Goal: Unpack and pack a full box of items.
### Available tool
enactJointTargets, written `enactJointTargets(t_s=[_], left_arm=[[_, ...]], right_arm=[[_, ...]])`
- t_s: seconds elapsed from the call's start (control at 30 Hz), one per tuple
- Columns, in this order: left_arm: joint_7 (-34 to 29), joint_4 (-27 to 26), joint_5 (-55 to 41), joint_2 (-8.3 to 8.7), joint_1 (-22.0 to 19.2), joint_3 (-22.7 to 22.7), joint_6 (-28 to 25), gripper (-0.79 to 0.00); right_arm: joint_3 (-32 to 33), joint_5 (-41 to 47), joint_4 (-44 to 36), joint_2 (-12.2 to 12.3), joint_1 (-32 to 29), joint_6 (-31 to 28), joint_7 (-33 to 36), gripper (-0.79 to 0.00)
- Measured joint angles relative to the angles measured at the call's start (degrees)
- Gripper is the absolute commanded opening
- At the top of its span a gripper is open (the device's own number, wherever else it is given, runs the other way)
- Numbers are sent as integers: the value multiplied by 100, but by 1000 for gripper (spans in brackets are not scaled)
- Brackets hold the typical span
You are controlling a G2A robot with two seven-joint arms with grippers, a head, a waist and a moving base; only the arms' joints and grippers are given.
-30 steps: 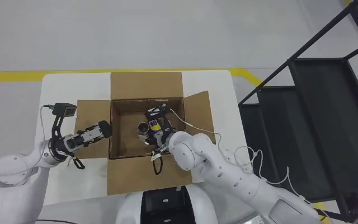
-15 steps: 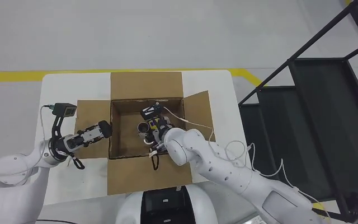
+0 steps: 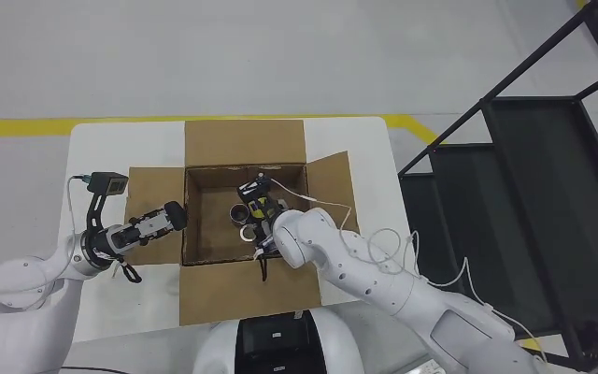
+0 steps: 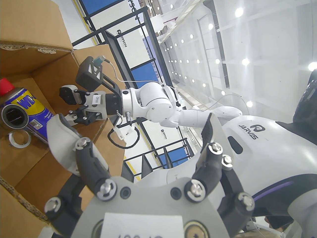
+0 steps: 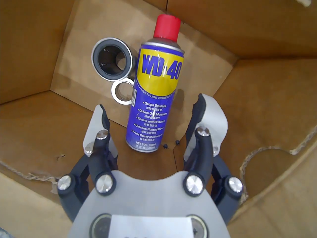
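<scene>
Right wrist view: can (image 5: 156, 92) on the box (image 5: 37, 38) floor, under the right pincer (image 5: 150, 102), which is wide open and holds nothing.
A metal sleeve (image 5: 112, 59) and a small ring (image 5: 121, 93) sit just beside the can. In the top view, mid-frame, the left pincer (image 3: 176, 214) hangs open and empty over the box's left flap, toward the bench's (image 3: 112, 150) left side.

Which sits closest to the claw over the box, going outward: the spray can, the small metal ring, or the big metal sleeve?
1. Spray can: directly below the right claw, between its open fingers.
2. Small metal ring: beside the can, on the box floor.
3. Big metal sleeve: just beyond the ring, toward the can's red cap.
</scene>
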Motion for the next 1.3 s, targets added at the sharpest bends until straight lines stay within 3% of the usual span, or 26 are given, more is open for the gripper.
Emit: enactJointTargets(t_s=[0.2,0.27,0.37,1.0,1.03,1.07,1.17,1.2,1.3], left_arm=[[0,0,0,0,0,0,0,0],[0,0,0,0,0,0,0,0],[0,0,0,0,0,0,0,0],[0,0,0,0,0,0,0,0],[0,0,0,0,0,0,0,0],[0,0,0,0,0,0,0,0],[0,0,0,0,0,0,0,0],[0,0,0,0,0,0,0,0],[0,0,0,0,0,0,0,0]], right_arm=[[-46,-2,369,-98,3,-33,-50,-65],[-73,-16,504,-141,19,0,-88,-111],[-121,-80,696,-207,75,61,-82,-3],[-335,456,2129,-787,621,-166,-591,0],[-347,476,2198,-815,645,-172,-604,-18],[-362,500,2285,-851,675,-183,-620,-86],[-390,549,2476,-933,740,-213,-638,-409],[-396,559,2523,-956,755,-220,-642,-453],[-404,582,2648,-1020,790,-234,-664,-785]])
